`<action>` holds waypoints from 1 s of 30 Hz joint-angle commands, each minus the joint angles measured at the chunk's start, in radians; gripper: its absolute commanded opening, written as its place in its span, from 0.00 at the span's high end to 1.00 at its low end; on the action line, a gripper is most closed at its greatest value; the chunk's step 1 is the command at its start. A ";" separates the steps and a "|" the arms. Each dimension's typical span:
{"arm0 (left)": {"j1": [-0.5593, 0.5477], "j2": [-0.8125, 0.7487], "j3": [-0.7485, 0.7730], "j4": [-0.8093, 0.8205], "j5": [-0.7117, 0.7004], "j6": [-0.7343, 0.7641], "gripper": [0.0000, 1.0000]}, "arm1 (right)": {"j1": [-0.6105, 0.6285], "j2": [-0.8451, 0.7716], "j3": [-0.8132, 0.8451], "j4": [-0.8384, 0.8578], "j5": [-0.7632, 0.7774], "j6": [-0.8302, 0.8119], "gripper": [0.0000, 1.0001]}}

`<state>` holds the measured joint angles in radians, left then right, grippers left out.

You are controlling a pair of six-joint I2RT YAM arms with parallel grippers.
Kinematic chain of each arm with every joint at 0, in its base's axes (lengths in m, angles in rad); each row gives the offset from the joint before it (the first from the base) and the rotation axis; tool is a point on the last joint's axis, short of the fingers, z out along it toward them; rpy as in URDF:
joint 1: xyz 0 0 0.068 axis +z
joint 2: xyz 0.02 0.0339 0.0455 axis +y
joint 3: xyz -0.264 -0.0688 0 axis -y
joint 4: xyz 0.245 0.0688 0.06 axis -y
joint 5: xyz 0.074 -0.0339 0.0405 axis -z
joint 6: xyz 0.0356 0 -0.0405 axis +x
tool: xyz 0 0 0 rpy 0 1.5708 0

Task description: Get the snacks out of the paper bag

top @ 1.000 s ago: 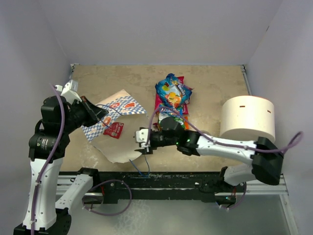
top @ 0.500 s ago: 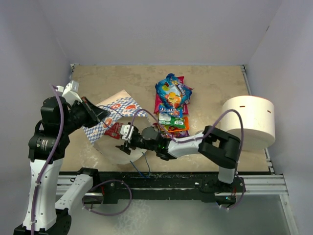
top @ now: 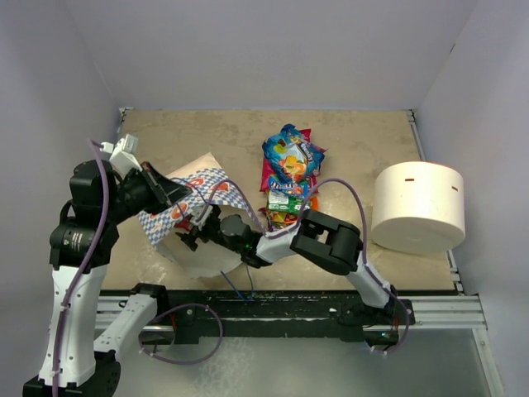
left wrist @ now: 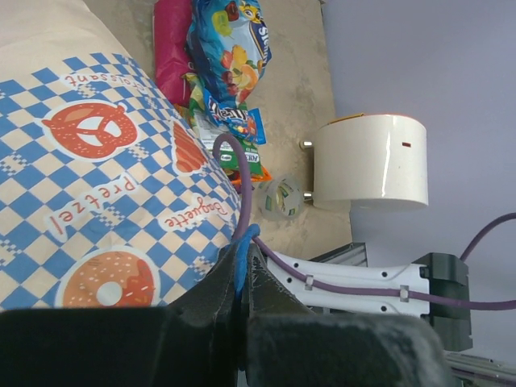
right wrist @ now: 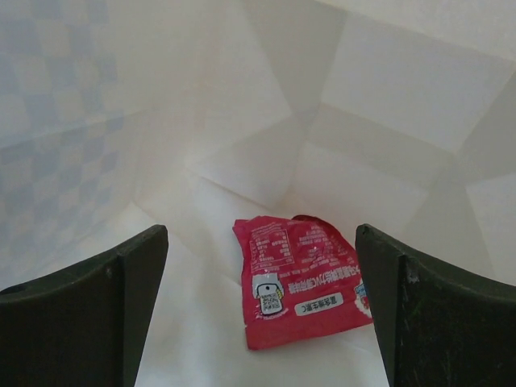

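fingers wide apart inside the paper bag (right wrist: 242,121), the right gripper (right wrist: 258,266) may pinch lining with the red packet (right wrist: 302,278) and yank the cord (left wrist: 242,256) from the clamped left gripper (left wrist: 242,302).

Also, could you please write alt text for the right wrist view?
A small red snack packet lies on the white inside of the paper bag, framed by the right gripper's two dark fingers, spread wide open and not touching it.

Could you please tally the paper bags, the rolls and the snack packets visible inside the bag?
1 paper bag
2 rolls: white cylinder roll, clear tape roll
1 red snack packet inside the bag
Total: 4
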<state>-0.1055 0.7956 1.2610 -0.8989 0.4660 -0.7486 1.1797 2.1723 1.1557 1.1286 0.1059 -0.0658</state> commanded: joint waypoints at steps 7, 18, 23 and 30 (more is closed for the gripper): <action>-0.002 0.029 0.015 0.077 0.064 -0.001 1.00 | -0.006 0.138 0.150 0.006 0.082 0.021 0.00; -0.002 0.052 0.067 0.061 0.029 0.013 1.00 | -0.007 -0.051 -0.053 0.052 -0.074 -0.134 0.00; -0.002 0.074 0.094 0.056 0.016 0.035 1.00 | -0.003 -0.187 -0.210 0.054 -0.149 -0.203 0.00; -0.002 0.086 0.116 0.071 0.055 0.045 1.00 | 0.071 -0.136 -0.144 0.136 0.043 -0.191 0.10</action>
<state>-0.1055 0.8806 1.3205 -0.8787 0.4915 -0.7357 1.2030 1.9923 0.9401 1.1667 0.0189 -0.2478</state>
